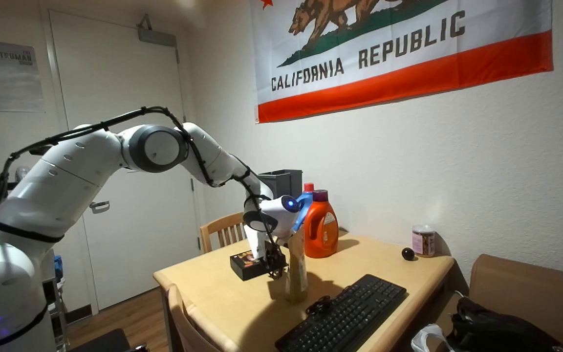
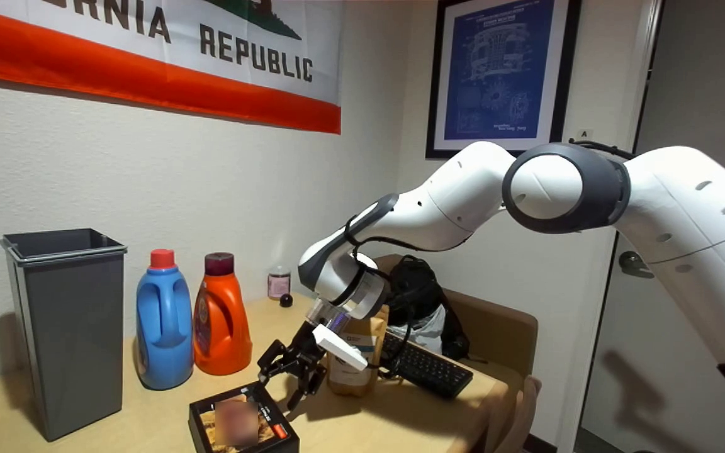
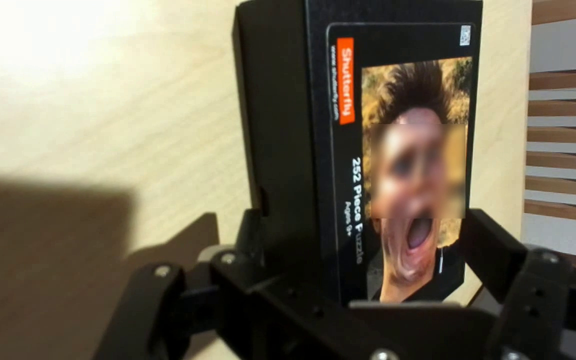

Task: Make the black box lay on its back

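Observation:
The black box [image 2: 274,418] is a puzzle box with an orange label, white print and a photo on its broad face. It lies flat on the table with the photo face up; it also shows in an exterior view [image 1: 246,268]. In the wrist view the box [image 3: 283,125] stretches away between my fingers, with one dark side wall visible. My gripper [image 3: 361,220] is open, one finger at each side of the box's near end. In both exterior views the gripper [image 2: 279,392] [image 1: 275,270] is low beside the box's edge. Whether a finger touches the box, I cannot tell.
A tan pouch [image 2: 351,374] stands close behind the gripper. A black keyboard [image 1: 345,315] lies beyond it. Orange [image 2: 223,321] and blue [image 2: 164,330] bottles and a grey bin [image 2: 73,340] stand along the wall side. A jar [image 1: 423,242] and black ball [image 1: 408,253] are farther off.

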Controlling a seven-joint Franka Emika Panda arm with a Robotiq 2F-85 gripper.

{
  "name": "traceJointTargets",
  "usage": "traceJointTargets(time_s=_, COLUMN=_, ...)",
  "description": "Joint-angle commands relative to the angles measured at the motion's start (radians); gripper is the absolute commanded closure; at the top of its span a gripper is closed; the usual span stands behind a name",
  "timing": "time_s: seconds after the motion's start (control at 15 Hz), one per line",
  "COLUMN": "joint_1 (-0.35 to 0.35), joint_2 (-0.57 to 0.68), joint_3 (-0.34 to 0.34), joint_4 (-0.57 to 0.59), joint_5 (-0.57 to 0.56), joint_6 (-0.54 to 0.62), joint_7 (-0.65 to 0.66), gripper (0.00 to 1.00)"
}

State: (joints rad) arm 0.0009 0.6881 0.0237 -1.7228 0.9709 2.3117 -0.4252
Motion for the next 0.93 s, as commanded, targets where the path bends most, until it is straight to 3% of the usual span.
traceJointTargets(time_s=0.0, joint_1=0.022, joint_2=-0.095, joint_3=0.006, joint_4=-0.069, joint_5=-0.113, joint_6=0.042, joint_7=0.064, gripper=0.0)
traceJointTargets(time_s=0.33, joint_1=0.041, joint_2=-0.322, joint_3=0.083, joint_4=-0.224, joint_5=-0.199, joint_6=0.145, joint_7=0.0, gripper=0.0)
traceJointTargets(time_s=0.67, joint_1=0.103, joint_2=-0.58, joint_3=0.121, joint_4=-0.414, joint_5=-0.383, joint_6=0.294, joint_7=0.079, gripper=0.0)
traceJointTargets(time_s=0.87, joint_1=0.131, joint_2=-0.74, joint_3=0.147, joint_4=-0.531, joint_5=-0.468, joint_6=0.322, joint_7=0.167, gripper=0.0)
